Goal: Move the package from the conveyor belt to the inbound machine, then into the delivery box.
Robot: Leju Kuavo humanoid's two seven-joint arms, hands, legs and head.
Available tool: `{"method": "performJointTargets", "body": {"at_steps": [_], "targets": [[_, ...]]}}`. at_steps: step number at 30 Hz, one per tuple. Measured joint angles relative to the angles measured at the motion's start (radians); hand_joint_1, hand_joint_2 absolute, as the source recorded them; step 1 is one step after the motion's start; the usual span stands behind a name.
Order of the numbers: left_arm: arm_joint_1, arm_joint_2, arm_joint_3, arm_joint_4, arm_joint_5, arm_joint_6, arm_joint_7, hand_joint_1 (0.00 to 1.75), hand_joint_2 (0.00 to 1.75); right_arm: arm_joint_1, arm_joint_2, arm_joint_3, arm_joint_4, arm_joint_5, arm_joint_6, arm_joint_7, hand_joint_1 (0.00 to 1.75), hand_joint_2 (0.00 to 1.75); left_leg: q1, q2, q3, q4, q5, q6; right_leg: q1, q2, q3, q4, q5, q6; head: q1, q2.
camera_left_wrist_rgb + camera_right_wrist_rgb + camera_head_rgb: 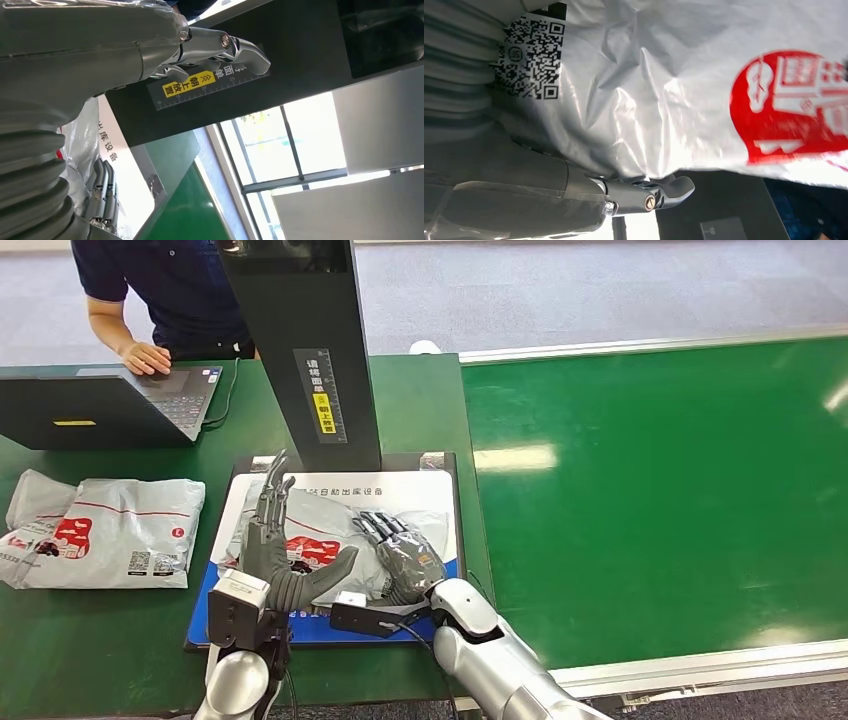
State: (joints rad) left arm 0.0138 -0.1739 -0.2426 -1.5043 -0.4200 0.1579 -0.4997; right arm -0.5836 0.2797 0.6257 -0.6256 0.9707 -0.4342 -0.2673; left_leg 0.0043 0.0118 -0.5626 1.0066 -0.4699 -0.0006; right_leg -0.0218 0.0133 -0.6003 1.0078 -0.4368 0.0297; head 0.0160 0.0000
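On my right the belt (660, 500) runs green and bare in the head view; the package (330, 540) already lies on the machine (330, 370), on its white scan pad at the foot of the dark column. So I judge the first leg done, and the drop into the delivery box is what's left. I can't pick out a box anywhere.

On the table (90, 640) to my left lie more grey bags (100, 530), with a laptop (100, 405) behind them where a person's hand (148, 358) rests.

My right hand (405, 560) lies across the package, palm down, fingers over the plastic. The head view leaves the grip unclear, but the right wrist view shows the thumb over the bag's printed face and the fingers straight, so I read it as resting on the package, not grasping it. That view also gives me the QR label and red logo up close.

My left hand (270, 530) stands beside the package, fingers straight and apart, holding nothing. Its wrist view looks up past the column's yellow sticker to a window.
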Motion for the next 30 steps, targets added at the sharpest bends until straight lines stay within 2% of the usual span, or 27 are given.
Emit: {"method": "performJointTargets", "body": {"at_steps": [8,11,14,18,25,30], "targets": [[0.004,0.001,0.000,0.000,0.000,0.003,0.000,0.00,1.75,0.003,-0.002,-0.004,-0.010,-0.057,0.003,-0.046,0.00,0.00,0.000,0.000,0.000,0.000,0.000,0.000,0.000,0.000,0.000,0.000,0.000,0.000,0.000,0.000],[0.004,0.001,0.000,0.000,0.000,0.004,-0.002,0.00,1.75,0.021,-0.006,-0.022,-0.049,-0.162,0.024,-0.121,0.00,0.00,0.000,0.000,0.000,0.000,0.000,0.000,0.000,0.000,0.000,0.000,0.000,0.000,0.000,0.000],[0.005,0.001,0.000,0.000,0.000,0.004,-0.004,0.00,1.75,0.057,-0.020,-0.054,-0.151,-0.302,0.060,-0.194,0.00,0.00,0.000,0.000,0.000,0.000,0.000,0.000,0.000,0.000,-0.001,0.000,0.000,0.000,0.000,0.000],[0.011,0.001,0.000,0.000,0.000,0.004,-0.006,0.00,1.75,0.110,-0.050,-0.088,-0.319,-0.400,0.077,-0.222,0.00,1.75,0.000,0.000,-0.001,0.000,0.000,0.000,0.000,0.000,-0.001,0.000,0.000,0.000,0.000,0.000],[0.029,0.001,0.004,-0.012,-0.001,-0.004,-0.003,0.00,1.75,0.180,-0.103,-0.144,-0.546,-0.454,0.044,-0.195,0.00,1.75,0.000,0.000,-0.001,0.000,0.000,0.000,0.000,0.000,-0.001,0.000,0.000,0.000,0.000,0.000],[0.046,0.004,0.008,-0.022,-0.001,-0.006,-0.003,0.00,1.75,0.236,-0.124,-0.170,-0.649,-0.456,0.041,-0.176,0.00,1.75,0.000,0.000,-0.001,0.000,0.000,0.000,0.000,0.000,-0.001,0.000,0.000,0.000,0.000,0.000]]}}
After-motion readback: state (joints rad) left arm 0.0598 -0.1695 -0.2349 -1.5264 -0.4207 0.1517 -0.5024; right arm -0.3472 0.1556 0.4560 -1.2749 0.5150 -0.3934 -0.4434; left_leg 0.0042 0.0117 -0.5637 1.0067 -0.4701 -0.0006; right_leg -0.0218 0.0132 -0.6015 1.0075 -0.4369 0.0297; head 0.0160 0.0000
